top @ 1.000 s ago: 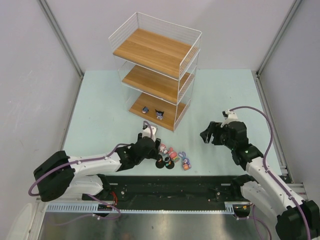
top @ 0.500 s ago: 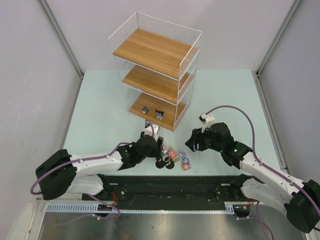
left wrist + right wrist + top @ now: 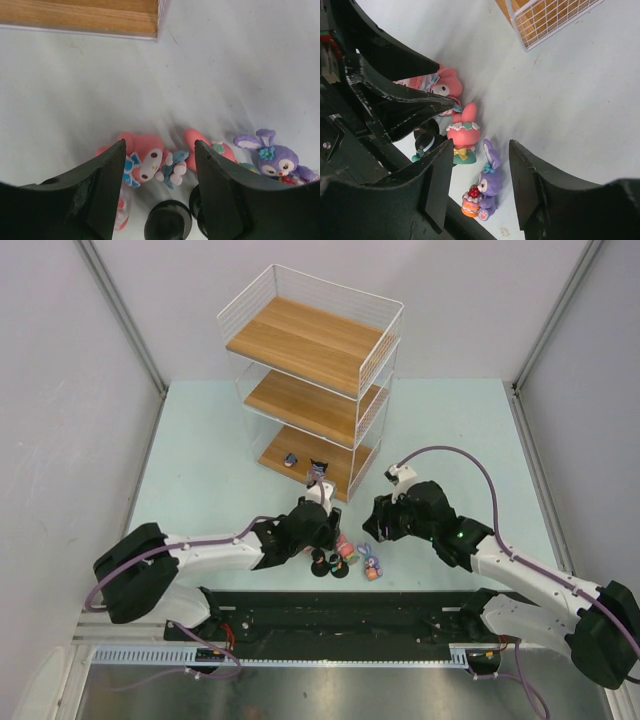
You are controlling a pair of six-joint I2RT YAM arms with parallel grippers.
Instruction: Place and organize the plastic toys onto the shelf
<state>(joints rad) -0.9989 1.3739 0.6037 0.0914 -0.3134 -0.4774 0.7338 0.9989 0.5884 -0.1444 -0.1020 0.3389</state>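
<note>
Near the front edge of the table, just short of the shelf, a cluster of small toys lies in a short row running roughly left to right, and both arms reach in over it. The left gripper is spread wide and grips nothing. A pink toy with a white face lies on its side in the gap, though whether it brushes the left of the two fingers cannot be told. Beside it lies a second pink toy, and at the right end of the row the purple bunny lies flat, ears pointing toward the shelf. A round black base lies nearer the arms. The right gripper is likewise spread and empty, hovering over the bunny. The shelf is turned at an angle to the table's edges, its boards' long sides running from far left to near right. A small toy and a dark-haired toy sit on the bottom board.
</note>
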